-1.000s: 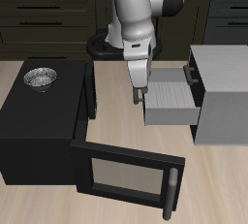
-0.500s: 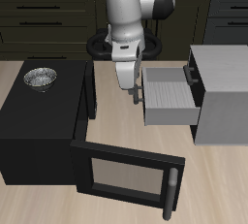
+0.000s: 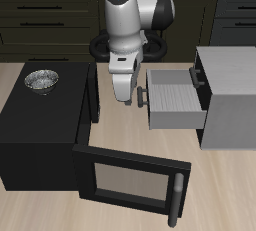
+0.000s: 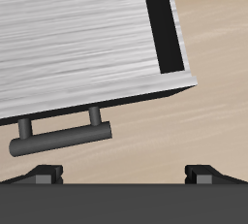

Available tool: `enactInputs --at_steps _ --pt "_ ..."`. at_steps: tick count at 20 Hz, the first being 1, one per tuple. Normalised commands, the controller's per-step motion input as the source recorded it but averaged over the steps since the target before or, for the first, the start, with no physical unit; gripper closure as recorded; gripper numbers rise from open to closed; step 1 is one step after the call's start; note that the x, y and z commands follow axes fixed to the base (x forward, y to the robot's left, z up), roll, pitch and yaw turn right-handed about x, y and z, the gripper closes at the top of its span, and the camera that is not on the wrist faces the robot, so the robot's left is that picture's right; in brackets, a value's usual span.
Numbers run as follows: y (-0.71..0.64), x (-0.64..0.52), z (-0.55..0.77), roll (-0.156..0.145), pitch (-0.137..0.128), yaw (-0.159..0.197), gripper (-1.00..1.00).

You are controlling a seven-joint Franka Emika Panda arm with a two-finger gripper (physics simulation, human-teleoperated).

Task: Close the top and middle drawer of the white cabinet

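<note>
The open drawer point(image 3: 178, 97) of the white cabinet point(image 3: 232, 95) lies at three o'clock from the claw point(image 3: 123, 97), handle point(image 4: 60, 136) near; fingers spread, grasping nothing.

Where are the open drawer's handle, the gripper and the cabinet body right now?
drawer handle point(image 4: 60, 138), wrist view, middle of the dark bar.
gripper point(image 3: 121, 97), exterior view, tip of the fingers, beside the drawer front.
white cabinet point(image 3: 232, 95), exterior view, its flat top and side.
</note>
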Motion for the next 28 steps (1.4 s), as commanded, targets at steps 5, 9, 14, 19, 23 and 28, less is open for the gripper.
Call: enactInputs --at_steps 5,9,14,19,23,28 --pt "-0.07 0.05 -0.11 -0.014 0.011 -0.013 -1.00" --pt "-0.03 0.02 -0.16 -0.004 0.022 -0.005 -1.00" --pt "0.01 0.06 -0.20 0.002 0.021 -0.015 -1.00" --pt "0.04 0.05 -0.22 0.011 0.024 -0.005 -1.00" --pt "0.04 0.08 -0.17 0.007 0.002 -0.020 -1.00" --pt "0.09 0.05 -0.10 0.019 0.019 -0.003 -1.00"
